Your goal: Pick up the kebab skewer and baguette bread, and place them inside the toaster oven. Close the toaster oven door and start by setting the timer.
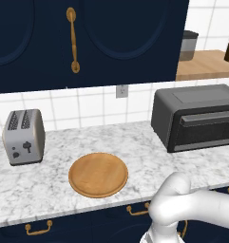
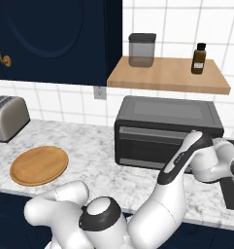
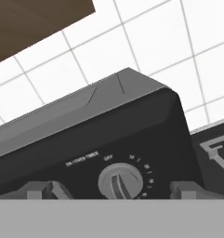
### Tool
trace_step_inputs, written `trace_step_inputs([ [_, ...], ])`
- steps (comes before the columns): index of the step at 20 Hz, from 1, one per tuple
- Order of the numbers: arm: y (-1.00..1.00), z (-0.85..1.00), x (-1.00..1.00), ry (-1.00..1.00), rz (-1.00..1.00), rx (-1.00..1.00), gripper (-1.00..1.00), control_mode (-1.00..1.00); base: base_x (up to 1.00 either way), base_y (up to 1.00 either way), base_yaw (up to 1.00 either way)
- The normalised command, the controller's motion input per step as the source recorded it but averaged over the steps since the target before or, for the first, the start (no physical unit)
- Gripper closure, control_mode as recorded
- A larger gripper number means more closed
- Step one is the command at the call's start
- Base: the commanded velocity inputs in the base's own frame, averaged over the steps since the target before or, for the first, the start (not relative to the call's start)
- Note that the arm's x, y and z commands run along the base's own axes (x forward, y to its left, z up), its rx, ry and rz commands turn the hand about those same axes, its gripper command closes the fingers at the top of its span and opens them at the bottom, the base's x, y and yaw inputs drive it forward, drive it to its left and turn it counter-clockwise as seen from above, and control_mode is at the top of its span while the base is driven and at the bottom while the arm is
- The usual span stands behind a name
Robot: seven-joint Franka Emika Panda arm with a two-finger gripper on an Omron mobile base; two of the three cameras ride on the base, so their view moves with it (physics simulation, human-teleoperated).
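Note:
The toaster oven [image 1: 196,118] [image 2: 167,129] [image 3: 108,135] stands at the back right of the marble counter. Its door [image 1: 206,130] [image 2: 147,143] is up and shut, the bar handle across its top. My arm reaches round to the oven's right end. In the hand view my gripper [image 3: 114,190] is open, a fingertip on each side of the round timer dial [image 3: 120,181], close in front of it and not touching it. Nothing is held. The kebab skewer and the baguette bread are out of view.
A round wooden board [image 1: 98,174] [image 2: 39,165] lies bare on the counter left of the oven. A silver two-slot toaster [image 1: 23,136] [image 2: 7,116] stands at far left. Above the oven, a wooden shelf [image 2: 169,75] carries a jar [image 2: 142,49] and a brown bottle [image 2: 199,58]. Dark cabinets hang overhead.

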Motion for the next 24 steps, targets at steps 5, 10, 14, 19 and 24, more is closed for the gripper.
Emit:
trace_step_inputs([
  [5, 0.0, -0.13, 0.12, -0.01, 0.0, 0.0, -1.0, -1.0, 0.0, 0.0, 0.0],
  [10, 0.0, -0.17, 0.11, -0.02, 0.0, 0.0, -1.0, -1.0, 0.0, 0.0, 0.0],
  [14, 0.0, -0.14, 0.08, 0.0, 0.0, 0.0, -1.0, -1.0, 0.0, 0.0, 0.0],
  [19, 0.0, -0.09, 0.01, 0.0, 0.0, 0.0, -1.0, -1.0, 0.0, 0.0, 0.0],
  [24, 0.01, -0.13, 0.12, 0.0, 0.0, 0.0, -1.0, -1.0, 0.0, 0.0, 0.0],
])
